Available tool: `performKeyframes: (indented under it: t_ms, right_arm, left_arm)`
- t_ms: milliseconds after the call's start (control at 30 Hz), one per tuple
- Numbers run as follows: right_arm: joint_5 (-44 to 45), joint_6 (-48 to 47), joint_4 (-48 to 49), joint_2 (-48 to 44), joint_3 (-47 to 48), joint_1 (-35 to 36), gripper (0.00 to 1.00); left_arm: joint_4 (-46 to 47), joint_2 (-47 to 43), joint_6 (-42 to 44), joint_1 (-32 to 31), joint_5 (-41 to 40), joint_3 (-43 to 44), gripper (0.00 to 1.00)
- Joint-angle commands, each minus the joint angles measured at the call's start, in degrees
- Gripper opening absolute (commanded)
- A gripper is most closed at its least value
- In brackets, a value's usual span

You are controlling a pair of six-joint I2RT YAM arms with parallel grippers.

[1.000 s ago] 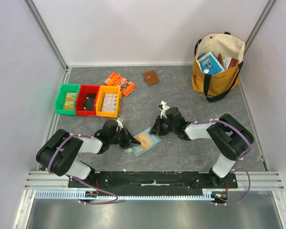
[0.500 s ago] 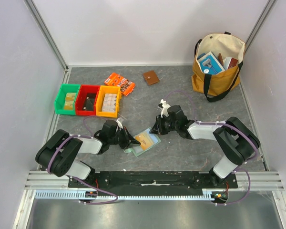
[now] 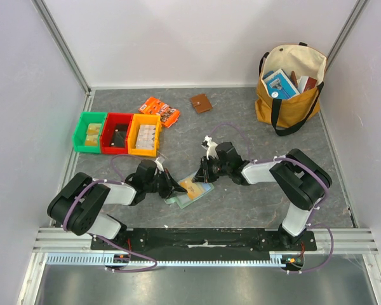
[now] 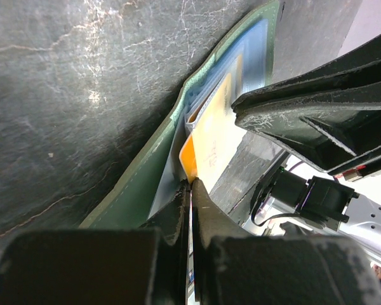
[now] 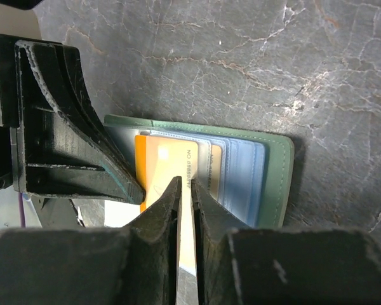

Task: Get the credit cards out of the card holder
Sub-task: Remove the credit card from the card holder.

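Observation:
The card holder [image 3: 193, 192] lies open on the grey table between both arms, pale green with light-blue sleeves [image 5: 276, 178]. A tan-orange credit card [image 5: 165, 164] sticks partway out of its sleeves, and a second card [image 5: 216, 170] sits deeper in a sleeve. My left gripper [image 3: 176, 188] is shut, with its tips [image 4: 190, 185] at the orange card's [image 4: 213, 133] near corner, on the holder [image 4: 133, 190]. My right gripper [image 3: 200, 178] has its jaws nearly closed, and its tips [image 5: 185, 183] are over the card's printed edge. I cannot tell whether it pinches the card.
Green [image 3: 89, 132], red [image 3: 117, 133] and yellow [image 3: 145, 135] bins stand at the left. An orange printed packet [image 3: 159, 110] and a brown square wallet [image 3: 201, 103] lie at the back. A yellow tote bag [image 3: 291, 89] with books stands at the back right.
My right gripper has moved left from beside the holder onto the card. The left gripper and the holder have stayed in place.

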Motion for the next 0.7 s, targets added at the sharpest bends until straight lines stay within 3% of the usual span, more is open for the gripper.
performKeyframes:
  t_ms: [0,200,667]
  right_arm:
    - [2.1,-1.3,-0.2,1.5,0.6,0.0,0.17]
    - [5.7,-2.9,-5.1,1.9,-0.5,-0.2,0.16]
    - [7.7,-1.8,-6.9,3.4,-1.3,-0.9,0.13]
  left_arm:
    - [-1.5,0.1,1.1,-0.1,-1.0,-0.3,0.02]
    - [-0.9,0.0,0.2,-0.1,-1.0,-0.9,0.02]
    - [4.5,-1.1,-4.4,-0.1,-1.5,-5.8,0.05]
